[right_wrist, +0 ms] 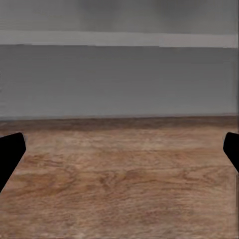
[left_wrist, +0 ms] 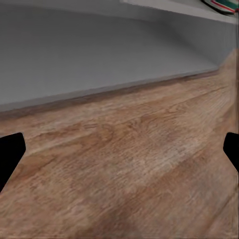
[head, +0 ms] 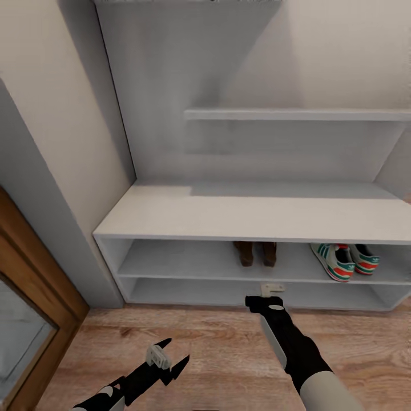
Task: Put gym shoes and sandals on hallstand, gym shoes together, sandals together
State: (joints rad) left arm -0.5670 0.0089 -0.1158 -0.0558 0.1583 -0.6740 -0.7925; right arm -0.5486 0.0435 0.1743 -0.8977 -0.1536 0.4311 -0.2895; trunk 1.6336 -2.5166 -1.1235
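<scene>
Far left in head view: brown wood door frame (head: 40, 268) w/ a glass pane, then a grey wall edge beside it. Near left, the left hand (head: 171, 357) hovers low over the corridor floor (head: 217, 354), fingers spread wide, nothing between them; in left wrist view its two dark fingertips (left_wrist: 10, 154) sit at opposite edges w/ bare wood planks (left_wrist: 129, 169) between and the hallstand's grey base (left_wrist: 99, 55) beyond. The hallstand (head: 251, 214) stands against the far wall, centre to right: flat pale top, two low open shelves under it, a stepped wall shelf (head: 297, 114) above. On the upper of the two low shelves, approx. centre, the two sandals (head: 258, 253) stand side by side, touching or nearly so, dark brown. In front of the bottom shelf and just right of centre, the right hand (head: 268, 297) reaches toward the rack; head view doesn't show its fingers clearly, but in right wrist view the dark fingertips (right_wrist: 11, 154) sit far apart w/ floor (right_wrist: 124, 184) and the rack's grey front (right_wrist: 119, 79) between, so spread and holding nothing. Further right on the same shelf as the sandals, the two gym shoes (head: 344, 261) sit next to each other, cream w/ green stripes and red-orange patches, well apart from the sandals; a sliver of one sole (left_wrist: 221, 5) shows at the corner of left wrist view.
</scene>
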